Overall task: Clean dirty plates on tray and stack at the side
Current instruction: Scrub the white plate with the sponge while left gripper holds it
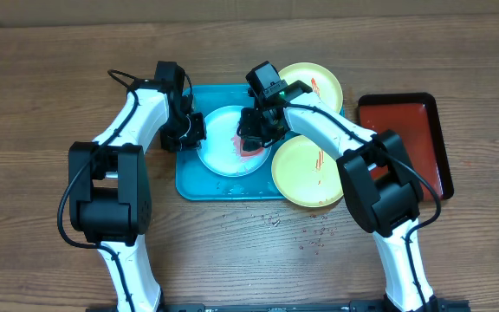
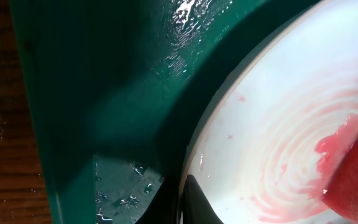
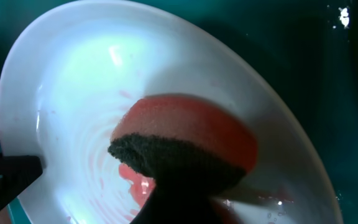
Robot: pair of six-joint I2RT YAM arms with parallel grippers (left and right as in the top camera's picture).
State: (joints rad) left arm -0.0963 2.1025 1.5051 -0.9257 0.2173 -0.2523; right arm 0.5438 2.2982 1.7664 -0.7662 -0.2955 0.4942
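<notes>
A pale blue-white plate [image 1: 225,143] lies on the turquoise tray [image 1: 189,184], smeared with pink-red sauce rings [image 2: 291,155]. My left gripper [image 1: 192,132] is shut on the plate's left rim [image 2: 188,186]. My right gripper [image 1: 254,134] is shut on a red sponge with a dark scouring side [image 3: 185,146], pressed onto the plate's right part [image 3: 73,74]. Two yellow-green plates carry red sauce streaks: one [image 1: 314,85] at the tray's far right corner, one [image 1: 306,172] at its near right edge.
A dark red tray with a black rim [image 1: 405,143] lies to the right on the wooden table. Water drops [image 1: 314,234] spot the table in front of the turquoise tray. The tray floor is wet [image 2: 185,18].
</notes>
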